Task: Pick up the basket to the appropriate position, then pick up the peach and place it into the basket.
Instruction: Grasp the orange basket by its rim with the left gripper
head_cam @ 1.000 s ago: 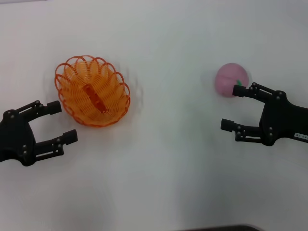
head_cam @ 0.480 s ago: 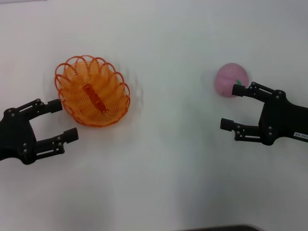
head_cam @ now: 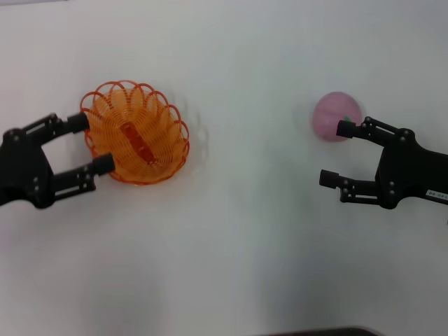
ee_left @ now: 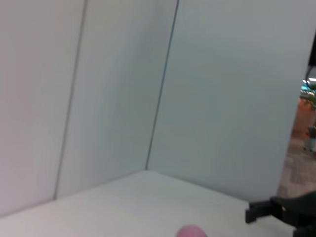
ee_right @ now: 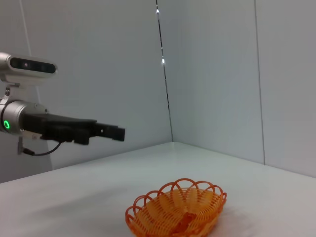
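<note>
On the white worktop (head_cam: 245,231) we see the orange basket (head_cam: 135,132) at about ten o'clock in the head view, resting upright with nothing in it but an orange strip at its bottom. Our left gripper (head_cam: 89,144) sits at the basket's nine o'clock, jaws released and spread, their tips straddling the near rim (whether they touch it we cannot tell). The pink peach (head_cam: 337,116) lies at two o'clock. Our right gripper (head_cam: 335,153) hangs at the peach's five o'clock, jaws released, the far tip overlapping the fruit's edge.
</note>
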